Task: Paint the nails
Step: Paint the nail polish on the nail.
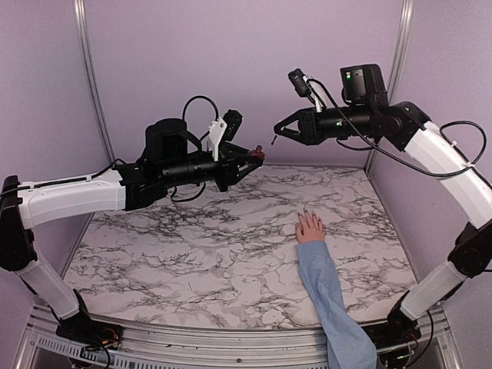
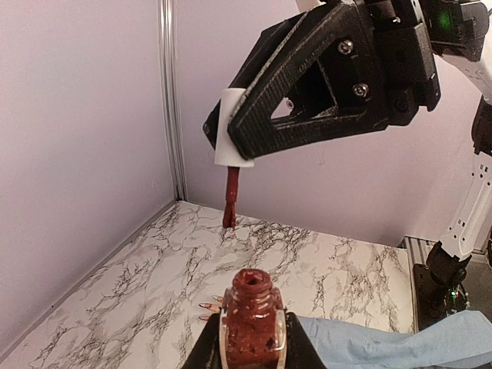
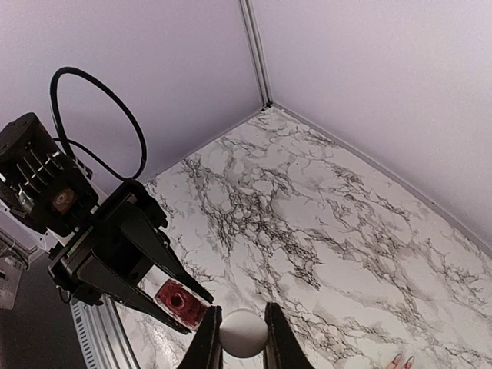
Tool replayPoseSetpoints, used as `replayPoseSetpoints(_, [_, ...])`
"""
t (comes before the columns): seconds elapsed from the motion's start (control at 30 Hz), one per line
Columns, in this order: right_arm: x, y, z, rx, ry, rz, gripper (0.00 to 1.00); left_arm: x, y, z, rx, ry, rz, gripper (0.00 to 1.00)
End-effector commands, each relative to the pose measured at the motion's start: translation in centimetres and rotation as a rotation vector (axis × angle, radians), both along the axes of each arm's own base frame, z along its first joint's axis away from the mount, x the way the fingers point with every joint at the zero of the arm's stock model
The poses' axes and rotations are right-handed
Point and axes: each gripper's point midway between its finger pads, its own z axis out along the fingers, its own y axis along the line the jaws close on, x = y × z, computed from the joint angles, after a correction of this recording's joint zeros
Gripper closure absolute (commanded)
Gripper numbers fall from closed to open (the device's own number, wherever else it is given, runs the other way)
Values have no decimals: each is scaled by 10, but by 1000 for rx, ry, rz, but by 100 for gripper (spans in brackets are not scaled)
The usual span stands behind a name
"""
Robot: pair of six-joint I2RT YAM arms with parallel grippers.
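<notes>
A small pinkish hand (image 1: 310,227) with a light-blue sleeve (image 1: 330,296) lies palm down on the marble table, right of centre. Its nails (image 1: 306,212) are tiny and pale; the fingertips (image 2: 204,307) peek out left of the bottle in the left wrist view. My left gripper (image 1: 257,156) is shut on an open bottle of red polish (image 2: 254,315), held high above the table. My right gripper (image 1: 278,131) is shut on the white cap (image 3: 244,332), and its red brush (image 2: 230,198) hangs down above and just beyond the bottle's mouth.
The marble table (image 1: 192,246) is walled by purple panels at the back and sides. Both arms reach in at mid-height and meet above the far middle. The sleeve runs off the near right edge.
</notes>
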Motion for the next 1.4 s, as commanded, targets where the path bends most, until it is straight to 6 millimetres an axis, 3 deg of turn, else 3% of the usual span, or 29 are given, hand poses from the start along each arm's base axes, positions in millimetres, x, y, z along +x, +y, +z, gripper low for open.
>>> replayPoseSetpoints(0.0, [2, -18, 19, 80, 5, -12, 100, 0, 6, 9, -18, -14, 14, 100])
replayPoseSetpoints(0.13, [-3, -19, 26, 118, 5, 35, 100, 0, 7, 7, -15, -7, 9, 100])
replayPoseSetpoints(0.33, [-34, 1, 33, 219, 60, 248, 100, -8, 3, 8, -18, -10, -46, 100])
replayPoseSetpoints(0.57, [-42, 16, 28, 216, 86, 298, 100, -13, 0, 10, -22, -14, -80, 100])
replayPoseSetpoints(0.83, [-43, 25, 20, 185, 88, 298, 100, -13, -2, 10, -21, -15, -84, 100])
replayPoseSetpoints(1.37, [-27, 18, 17, 135, 51, 201, 100, -11, -3, 7, -14, -17, -80, 100])
